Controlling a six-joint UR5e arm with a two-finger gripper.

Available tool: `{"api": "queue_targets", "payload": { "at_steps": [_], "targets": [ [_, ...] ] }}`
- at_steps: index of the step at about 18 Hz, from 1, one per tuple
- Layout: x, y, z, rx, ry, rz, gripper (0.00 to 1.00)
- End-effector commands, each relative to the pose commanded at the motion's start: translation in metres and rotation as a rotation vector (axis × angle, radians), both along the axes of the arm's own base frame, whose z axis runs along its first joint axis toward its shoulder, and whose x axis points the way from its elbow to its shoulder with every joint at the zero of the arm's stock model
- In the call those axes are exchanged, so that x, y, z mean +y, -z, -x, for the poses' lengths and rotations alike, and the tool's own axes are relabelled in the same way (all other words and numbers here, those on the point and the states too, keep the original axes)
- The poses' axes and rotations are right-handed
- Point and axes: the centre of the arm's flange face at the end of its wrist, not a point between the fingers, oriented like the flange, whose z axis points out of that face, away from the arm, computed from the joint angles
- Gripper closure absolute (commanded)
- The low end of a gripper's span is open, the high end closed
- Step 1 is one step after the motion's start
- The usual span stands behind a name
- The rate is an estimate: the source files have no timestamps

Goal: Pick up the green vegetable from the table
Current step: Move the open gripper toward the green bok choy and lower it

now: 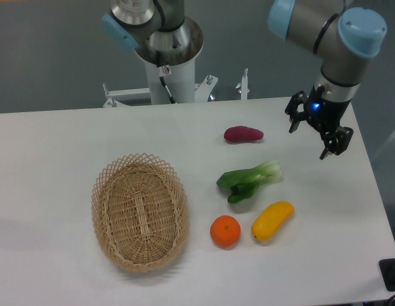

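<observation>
Green vegetable (248,180) on table (57,159), spread pincer (308,141) apart.

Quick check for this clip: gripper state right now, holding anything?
Gripper: open, fingers spread, holding nothing; it hangs above the table, up and to the right of the green vegetable, which lies untouched.

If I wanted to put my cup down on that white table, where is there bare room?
The table is bare all along the left, beside the basket, and behind it toward the far edge. The right-centre is crowded: green vegetable, purple sweet potato, orange and yellow squash, with the gripper hovering nearby.
</observation>
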Motion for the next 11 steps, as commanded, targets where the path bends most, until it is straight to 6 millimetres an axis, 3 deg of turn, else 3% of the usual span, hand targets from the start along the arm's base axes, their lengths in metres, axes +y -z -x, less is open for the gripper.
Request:
{"api": "queue_targets", "payload": {
  "at_steps": [5,11],
  "targets": [
    [-0.003,0.05,-0.008,-0.014,-0.003,0.008,0.0],
    [0.009,0.08,-0.023,-0.076,-0.059,0.028,0.0]
  ]
}}
